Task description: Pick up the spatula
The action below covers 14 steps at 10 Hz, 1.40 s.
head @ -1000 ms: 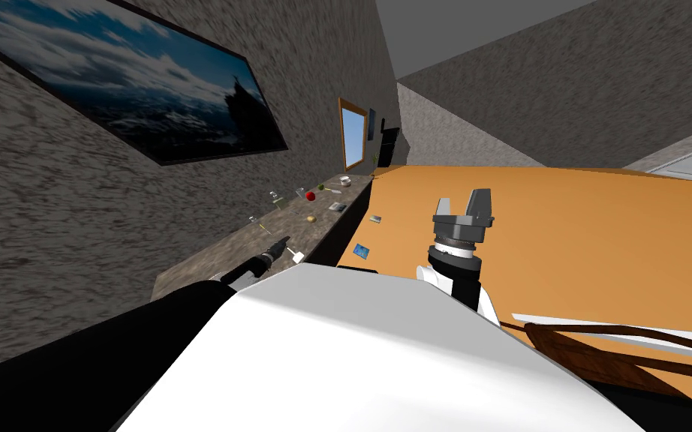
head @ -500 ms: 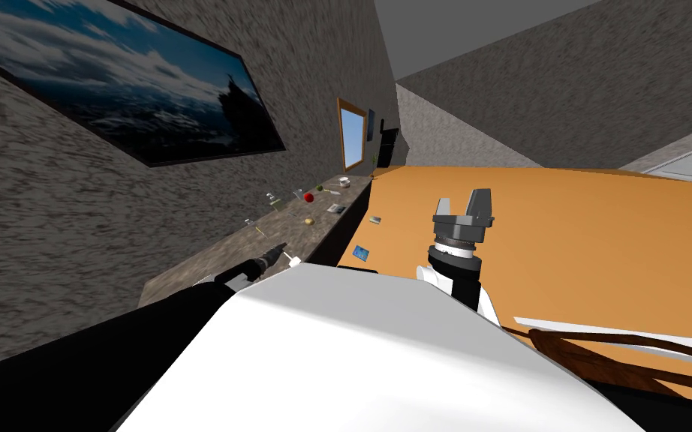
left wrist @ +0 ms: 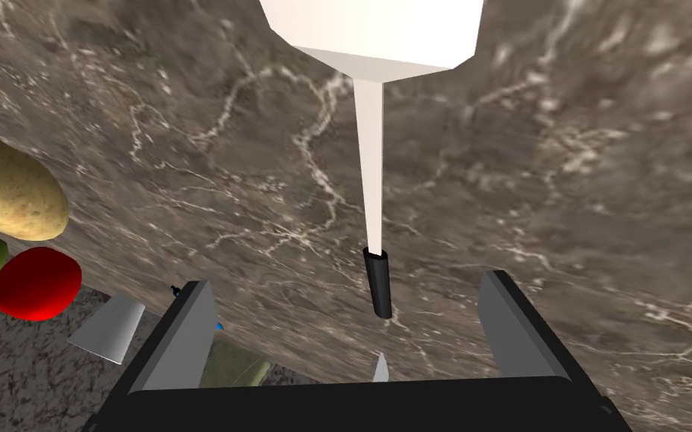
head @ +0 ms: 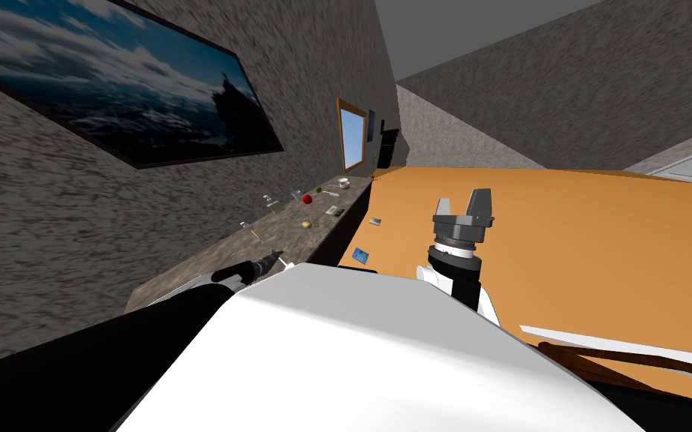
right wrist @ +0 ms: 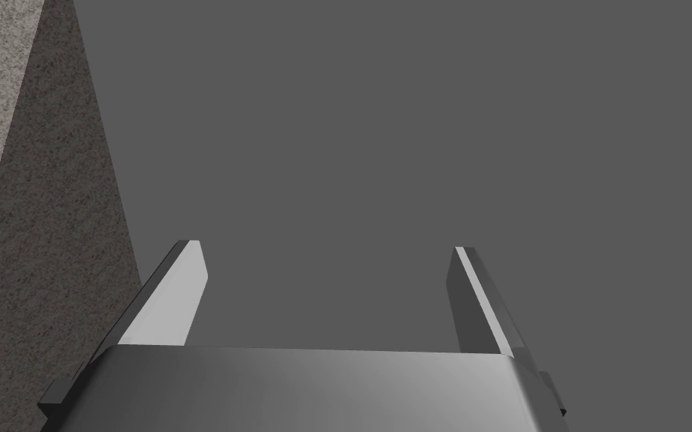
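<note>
Spatula [left wrist: 371, 172], white blade, thin shaft, short black grip, lies on marbled counter [left wrist: 562, 187] between left gripper's [left wrist: 344, 283] wide-apart fingers [left wrist: 179, 337].

The right gripper [head: 462, 201] has two light grey blade fingers on a dark grey box, over a ribbed black wrist ring [head: 455, 246] and a black-and-white forearm [head: 457, 283]. The left gripper [left wrist: 344, 281] has matching grey blades on a black block, its arm [head: 251, 268] slim and dark.

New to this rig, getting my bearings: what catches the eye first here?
A white flat-bladed spatula with a black handle tip lies on the brown marbled counter, handle between the fingers of the open left gripper. A red ball and yellow-brown potato lie nearby; the right gripper stands open over an orange surface.
</note>
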Motion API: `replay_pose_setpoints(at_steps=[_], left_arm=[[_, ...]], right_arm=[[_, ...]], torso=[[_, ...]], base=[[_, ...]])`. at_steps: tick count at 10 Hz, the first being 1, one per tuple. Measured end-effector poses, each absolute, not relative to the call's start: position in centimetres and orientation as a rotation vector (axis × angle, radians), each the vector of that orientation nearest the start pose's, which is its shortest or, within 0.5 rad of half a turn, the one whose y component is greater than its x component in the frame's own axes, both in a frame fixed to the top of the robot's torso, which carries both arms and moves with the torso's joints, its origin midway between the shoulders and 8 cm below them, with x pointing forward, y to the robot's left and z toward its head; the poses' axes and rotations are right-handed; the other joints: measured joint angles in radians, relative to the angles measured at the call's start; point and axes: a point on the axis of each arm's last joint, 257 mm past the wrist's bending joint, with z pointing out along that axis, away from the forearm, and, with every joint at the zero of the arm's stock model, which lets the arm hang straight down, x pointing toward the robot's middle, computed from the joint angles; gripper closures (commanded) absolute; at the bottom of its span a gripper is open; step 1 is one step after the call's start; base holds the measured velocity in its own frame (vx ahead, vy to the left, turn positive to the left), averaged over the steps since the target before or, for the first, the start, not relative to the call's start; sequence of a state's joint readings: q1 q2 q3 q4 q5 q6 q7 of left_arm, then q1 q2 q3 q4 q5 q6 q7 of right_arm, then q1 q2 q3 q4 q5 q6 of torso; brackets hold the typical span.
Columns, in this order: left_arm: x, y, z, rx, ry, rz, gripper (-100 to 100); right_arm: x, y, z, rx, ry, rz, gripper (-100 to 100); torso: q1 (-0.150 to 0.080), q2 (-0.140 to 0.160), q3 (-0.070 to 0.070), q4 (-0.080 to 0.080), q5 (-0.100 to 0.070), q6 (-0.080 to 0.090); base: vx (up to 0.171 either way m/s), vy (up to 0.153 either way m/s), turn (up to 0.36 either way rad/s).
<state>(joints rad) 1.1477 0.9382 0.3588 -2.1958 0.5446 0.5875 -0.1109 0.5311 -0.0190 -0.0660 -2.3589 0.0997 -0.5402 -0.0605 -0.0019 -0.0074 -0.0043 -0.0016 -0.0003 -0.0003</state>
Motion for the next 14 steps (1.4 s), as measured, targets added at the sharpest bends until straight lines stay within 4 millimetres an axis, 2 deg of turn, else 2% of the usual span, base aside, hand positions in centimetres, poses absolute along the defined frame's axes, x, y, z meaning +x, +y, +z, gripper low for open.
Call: replay_pose_setpoints(at_steps=[4,8,12,13,14], left_arm=[[13.6,53.4,-32.1,-1.481,2.145,0.013,-100],[9.4,53.7,-32.9,-1.561,2.261,0.139,-100],[6.6,53.7,-33.2,-1.607,2.345,0.23,-100],[6.5,53.7,-33.2,-1.609,2.348,0.234,0],[6.5,53.7,-33.2,-1.609,2.348,0.234,-100]], right_arm=[[31.8,-28.1,5.6,0.519,0.614,1.241,0],[31.8,-28.1,5.6,0.519,0.614,1.241,0],[31.8,-28.1,5.6,0.519,0.614,1.241,0],[31.8,-28.1,5.6,0.519,0.614,1.241,0],[31.8,-28.1,5.6,0.519,0.614,1.241,0]], torso=[[0.0,0.003,0.002,0.001,0.0,0.0],[-0.001,0.001,0.0,0.0,0.0,0.0],[0.001,0.004,0.002,0.001,0.0,0.0],[0.001,0.006,0.003,0.001,0.0,0.0],[0.001,0.007,0.004,0.002,0.0,0.0]], base=[[0.075,-0.02,0.007],[0.096,-0.026,0.001],[0.046,-0.012,-0.01],[0.0,0.0,0.0],[0.003,0.001,-0.09]])
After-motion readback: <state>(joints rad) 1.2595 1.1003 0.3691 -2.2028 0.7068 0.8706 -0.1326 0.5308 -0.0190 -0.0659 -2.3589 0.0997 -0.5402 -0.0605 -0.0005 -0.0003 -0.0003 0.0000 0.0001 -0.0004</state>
